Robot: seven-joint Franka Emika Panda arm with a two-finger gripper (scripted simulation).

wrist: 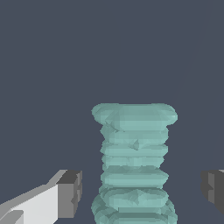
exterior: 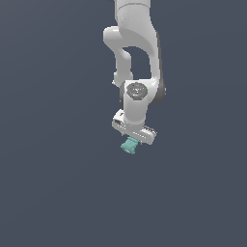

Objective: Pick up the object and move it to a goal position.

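Gripper (wrist: pixel 140 188) spread wide, pads (wrist: pixel 70 192) clear either side of teal ribbed object (wrist: pixel 133 162). No readable markings anywhere.

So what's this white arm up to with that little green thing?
A white robot arm is reaching down over a small teal ribbed cylinder, which it is meant to pick up and carry elsewhere. In the wrist view, its hand is open, with one finger on each side of the cylinder and a clear gap to both. So nothing is gripped yet; the hand is placed around the cylinder, apparently ready to close on it.
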